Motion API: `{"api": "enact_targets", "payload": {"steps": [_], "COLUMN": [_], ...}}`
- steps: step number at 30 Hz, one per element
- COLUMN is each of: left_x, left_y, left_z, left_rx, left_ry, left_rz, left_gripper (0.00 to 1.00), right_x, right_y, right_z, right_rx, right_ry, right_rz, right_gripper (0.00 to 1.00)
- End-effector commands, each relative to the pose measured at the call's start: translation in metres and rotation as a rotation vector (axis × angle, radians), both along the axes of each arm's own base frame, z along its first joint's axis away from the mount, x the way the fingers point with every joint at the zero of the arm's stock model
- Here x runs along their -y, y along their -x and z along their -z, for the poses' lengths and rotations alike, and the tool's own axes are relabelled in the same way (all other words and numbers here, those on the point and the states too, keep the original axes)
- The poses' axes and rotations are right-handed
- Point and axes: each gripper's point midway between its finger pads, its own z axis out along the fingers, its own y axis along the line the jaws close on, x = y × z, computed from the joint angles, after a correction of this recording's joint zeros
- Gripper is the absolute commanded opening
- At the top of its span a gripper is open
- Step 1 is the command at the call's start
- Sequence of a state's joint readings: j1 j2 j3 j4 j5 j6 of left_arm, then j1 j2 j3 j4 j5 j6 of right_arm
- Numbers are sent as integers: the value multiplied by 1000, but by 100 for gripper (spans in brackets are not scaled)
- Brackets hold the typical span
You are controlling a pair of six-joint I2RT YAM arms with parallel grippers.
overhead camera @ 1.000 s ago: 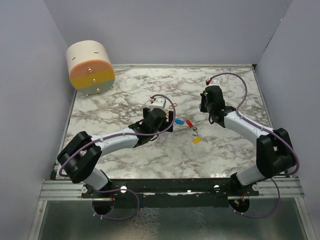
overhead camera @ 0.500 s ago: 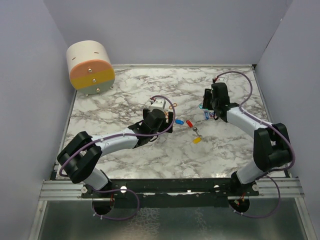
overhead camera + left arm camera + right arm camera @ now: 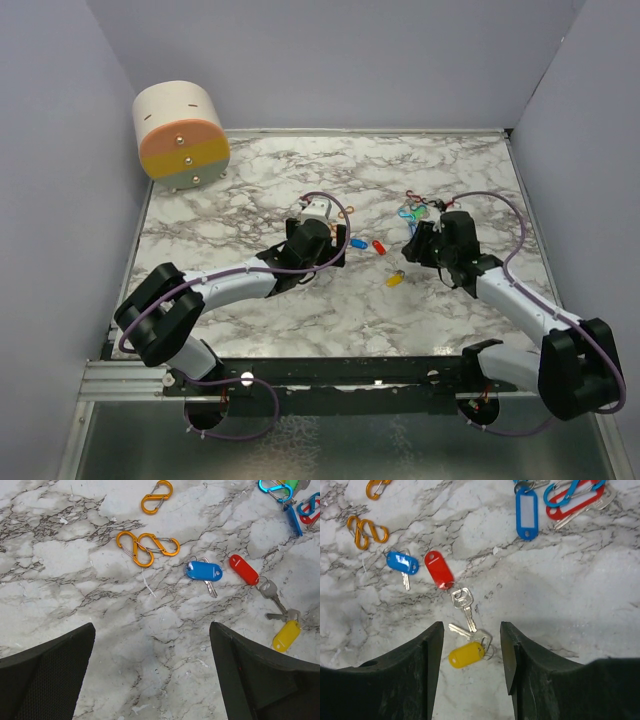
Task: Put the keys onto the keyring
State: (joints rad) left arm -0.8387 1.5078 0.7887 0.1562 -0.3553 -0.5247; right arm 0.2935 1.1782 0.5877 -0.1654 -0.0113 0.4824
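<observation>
Three keys lie mid-table: one with a blue tag (image 3: 204, 571) (image 3: 402, 563), one with a red tag (image 3: 244, 570) (image 3: 438, 569) and one with a yellow tag (image 3: 286, 635) (image 3: 466, 655). A bunch of blue and red clips (image 3: 567, 495) (image 3: 412, 212) with a blue-framed tag (image 3: 526, 512) lies behind them. I cannot tell which piece is the keyring. My right gripper (image 3: 471, 630) (image 3: 415, 248) is open, its fingers short of the yellow-tagged key. My left gripper (image 3: 152, 627) (image 3: 330, 245) is wide open and empty, short of the blue-tagged key.
Three orange figure-eight clips (image 3: 147, 547) (image 3: 367, 530) lie left of the keys. A round beige and orange container (image 3: 180, 135) stands at the back left corner. Grey walls enclose the marble table (image 3: 250, 200) on three sides.
My right gripper has opened and swung back toward the keys, leaving the bunch of clips on the table. The left arm has not moved.
</observation>
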Motion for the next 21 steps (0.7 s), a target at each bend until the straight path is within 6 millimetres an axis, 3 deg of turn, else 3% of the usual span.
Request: {"api": "enact_targets", "payload": {"steps": [1,12,21], "left_x": [4,5,3], "left_y": [0,2,3], "left_z": [3,8,8], "left_rx": [-4,-13,-13], "left_ry": [17,14,14], "left_rz": [17,27,25], "left_gripper": [99,99,99], "right_x": [-15,-19,-21], "right_y": [19,53,65], "right_z": [3,14,28], "right_rx": [-45,-88,-118], "right_ry": [-130,-233,-275], "right_rz": [-1,18,26], "right_gripper": [50,49,48]}}
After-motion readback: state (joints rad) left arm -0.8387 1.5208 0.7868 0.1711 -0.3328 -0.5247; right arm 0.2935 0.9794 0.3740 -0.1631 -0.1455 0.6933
